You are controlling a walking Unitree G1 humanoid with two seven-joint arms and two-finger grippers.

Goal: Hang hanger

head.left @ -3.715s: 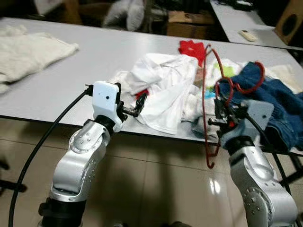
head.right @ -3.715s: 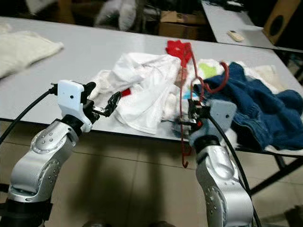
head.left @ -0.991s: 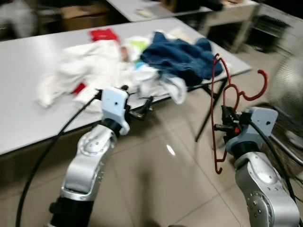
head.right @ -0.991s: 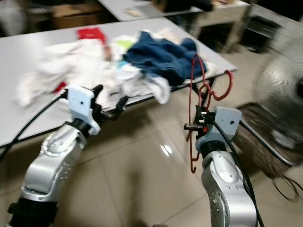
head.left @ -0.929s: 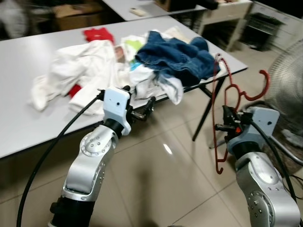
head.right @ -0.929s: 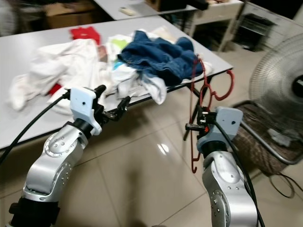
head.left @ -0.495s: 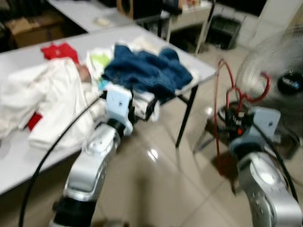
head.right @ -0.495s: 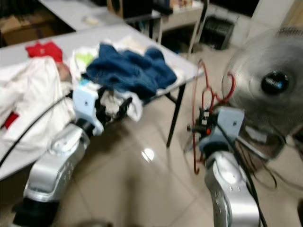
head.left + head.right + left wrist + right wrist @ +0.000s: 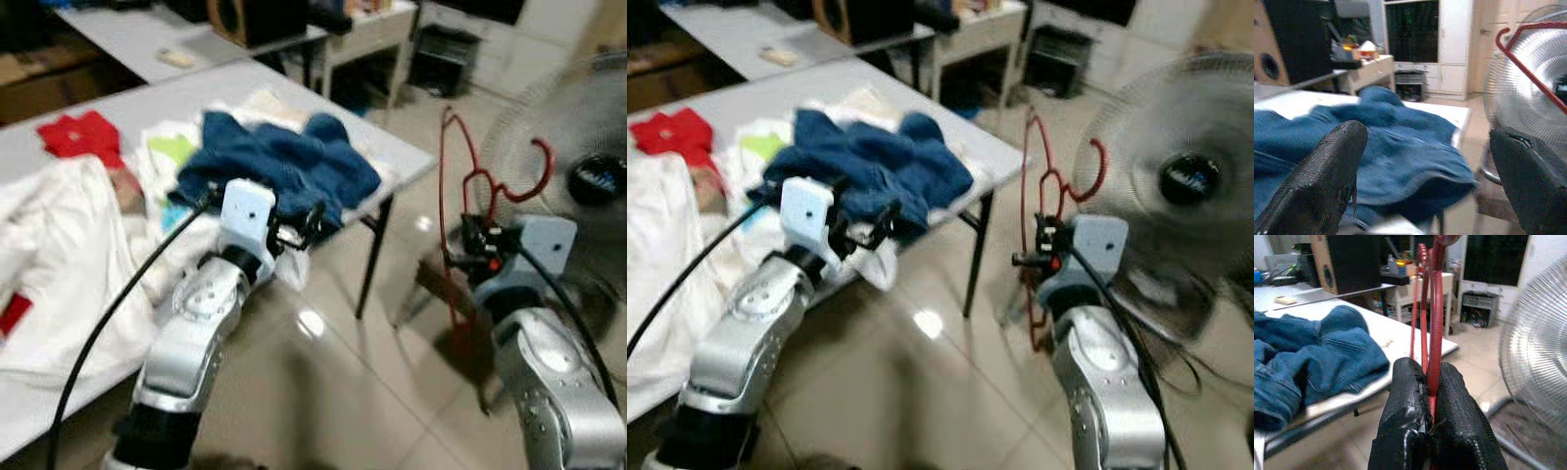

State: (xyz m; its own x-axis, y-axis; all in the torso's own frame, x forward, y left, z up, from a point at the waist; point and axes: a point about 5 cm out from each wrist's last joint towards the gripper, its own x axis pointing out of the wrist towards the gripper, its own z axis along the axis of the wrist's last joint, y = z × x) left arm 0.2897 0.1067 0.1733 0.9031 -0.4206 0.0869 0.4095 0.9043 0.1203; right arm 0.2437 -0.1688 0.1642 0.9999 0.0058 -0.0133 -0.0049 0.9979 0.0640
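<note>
The right hand (image 9: 1430,431) pinches the red hanger (image 9: 453,225) upright beside the fan (image 9: 1176,186); the left hand (image 9: 1425,171) is spread near the bench (image 9: 402,157).

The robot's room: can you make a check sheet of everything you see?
Surface: grey table, piled with clothes.
Job's things: red hanger, held upright off the floor.
Clutter: blue jeans, white cloth, red cloth.
Hands: right hand shut on the hanger; left hand open, holding nothing.
Cables: black cable along the left arm.
Surroundings: standing fan, speaker, tiled floor.
</note>
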